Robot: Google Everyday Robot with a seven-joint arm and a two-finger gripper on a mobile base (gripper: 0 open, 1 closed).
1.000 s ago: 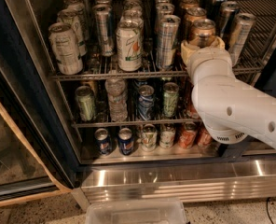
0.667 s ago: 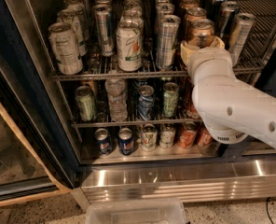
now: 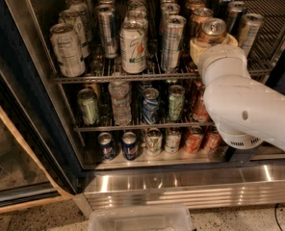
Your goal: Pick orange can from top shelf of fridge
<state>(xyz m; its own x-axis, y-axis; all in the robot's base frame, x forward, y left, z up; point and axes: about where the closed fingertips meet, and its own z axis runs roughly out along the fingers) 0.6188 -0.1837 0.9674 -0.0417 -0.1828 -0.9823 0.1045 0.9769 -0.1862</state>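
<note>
Progress: I judge the reach done. The grip is holding, and the lift and the pull-out are not yet done.
Fridge: the large dark-framed drinks cooler (image 3: 181, 186) has chrome wire racks inside and a ribbed stainless-steel base below, all of it hard and glossy.
Arm: my smooth, rounded white plastic arm (image 3: 248, 109) comes in from the right and hides the right ends of the lower racks.
Top shelf: the uppermost chrome wire-grid rack (image 3: 113, 77) has a thin front rail and is packed with upright cylinders in rows.
Gripper: the cream-coloured claw (image 3: 213, 48) sits at the right front of that rack, around the target's lower body. I judge it is clamped.
Orange can: the tall slim copper-orange metal can with a silver lid (image 3: 211, 29) stands upright inside the claw. Its base is hidden and its lid is about level with its neighbours', but I judge it has just begun to rise.
</note>
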